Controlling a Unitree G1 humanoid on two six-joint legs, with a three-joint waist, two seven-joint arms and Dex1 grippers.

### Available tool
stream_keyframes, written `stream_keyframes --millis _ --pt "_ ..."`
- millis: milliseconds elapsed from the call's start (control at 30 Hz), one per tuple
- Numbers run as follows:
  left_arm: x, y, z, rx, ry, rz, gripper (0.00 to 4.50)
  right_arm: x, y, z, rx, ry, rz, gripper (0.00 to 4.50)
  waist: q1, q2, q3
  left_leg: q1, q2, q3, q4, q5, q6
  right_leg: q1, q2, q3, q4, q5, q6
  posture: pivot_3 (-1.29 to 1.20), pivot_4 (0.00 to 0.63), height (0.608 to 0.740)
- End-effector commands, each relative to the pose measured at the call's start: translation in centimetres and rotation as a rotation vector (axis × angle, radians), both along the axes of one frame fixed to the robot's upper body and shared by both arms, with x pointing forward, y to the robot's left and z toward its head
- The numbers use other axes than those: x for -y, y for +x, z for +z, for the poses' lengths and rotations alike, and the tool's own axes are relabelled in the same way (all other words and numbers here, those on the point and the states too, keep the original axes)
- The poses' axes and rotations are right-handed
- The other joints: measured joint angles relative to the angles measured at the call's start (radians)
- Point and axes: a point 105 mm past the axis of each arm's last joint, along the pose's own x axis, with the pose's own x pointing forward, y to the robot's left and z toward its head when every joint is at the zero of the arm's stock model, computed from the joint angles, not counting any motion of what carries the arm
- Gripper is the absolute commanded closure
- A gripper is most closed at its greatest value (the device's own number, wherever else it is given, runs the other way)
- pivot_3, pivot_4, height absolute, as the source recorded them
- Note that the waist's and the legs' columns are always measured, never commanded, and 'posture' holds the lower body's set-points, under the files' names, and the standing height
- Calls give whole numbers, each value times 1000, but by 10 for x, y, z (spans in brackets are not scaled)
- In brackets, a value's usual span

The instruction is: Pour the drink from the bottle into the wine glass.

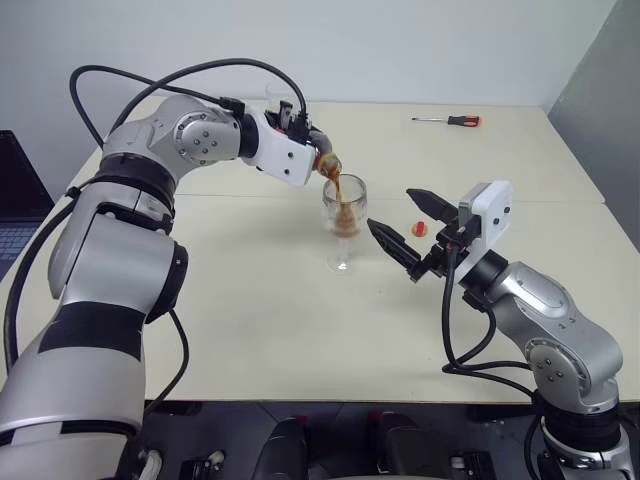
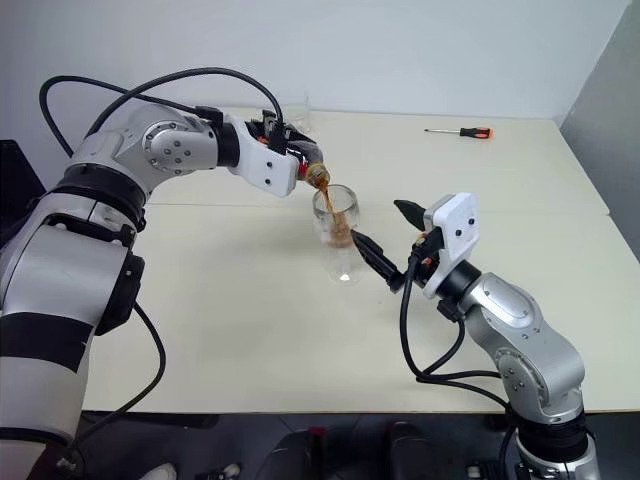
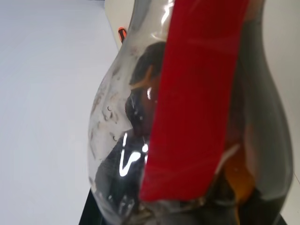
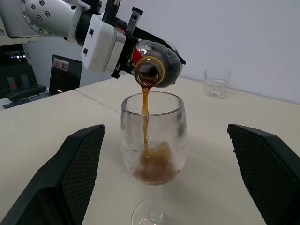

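I read no text on the red label; left gripper (image 4: 123, 44) clamps the bottle (image 4: 157, 62) tilted over the wine glass (image 4: 152, 140), drink (image 4: 145, 105) streaming in; right gripper (image 1: 408, 228) spread wide just beside the glass

No lettering, brand or number can be read anywhere. The bottle (image 3: 197, 108) carries a red band — plain, unprinted.

wine glass (image 1: 343, 215) between grippers, table (image 1: 250, 330) front free
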Motion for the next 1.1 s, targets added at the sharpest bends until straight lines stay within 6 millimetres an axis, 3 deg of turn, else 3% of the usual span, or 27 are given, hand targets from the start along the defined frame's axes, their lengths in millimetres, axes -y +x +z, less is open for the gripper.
stream_keyframes --millis 33,1100 --pt "1 -3 34 98 -24 -10 3182 0 -5 7 37 4 -1 0 0 0 0 0 0 0 0 0 0 0 0 0 0 0 0 0 150 740" --pt "3 -3 40 143 10 -13 3182 1 -4 1 28 4 -12 0 0 0 0 0 0 0 0 0 0 0 0 0 0 0 0 0 150 740"
